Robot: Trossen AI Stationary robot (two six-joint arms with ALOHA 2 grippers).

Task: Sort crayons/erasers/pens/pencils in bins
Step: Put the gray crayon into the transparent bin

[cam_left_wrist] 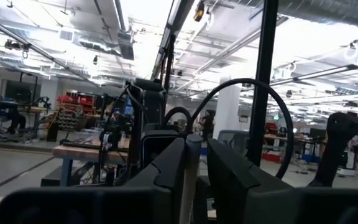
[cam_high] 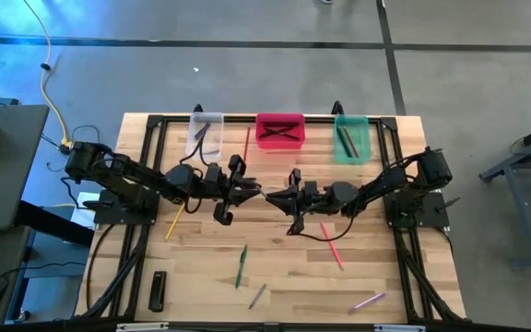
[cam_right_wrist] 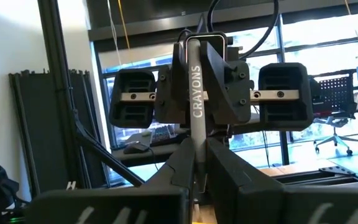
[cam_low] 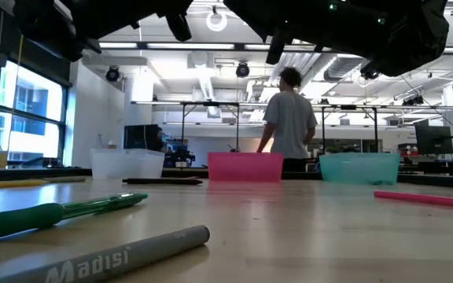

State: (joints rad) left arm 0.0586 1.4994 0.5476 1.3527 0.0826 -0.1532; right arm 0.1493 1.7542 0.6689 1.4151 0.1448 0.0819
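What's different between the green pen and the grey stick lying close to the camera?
The green pen has a solid green grip and a see-through green barrel, while the grey stick is plain grey all along. The grey stick carries white printed letters; the green pen shows none. The grey stick lies nearer the table's front edge than the green pen. Both are thin and lie flat on the table, apart from each other.

A flat black rectangular bar (cam_high: 158, 290) lies near the front left corner of the wooden table (cam_high: 284, 277). Left of the table, a yellow cable (cam_high: 49, 78) trails across the floor. Beyond the table's far edge a person (cam_low: 291, 118) stands, apparently facing away.
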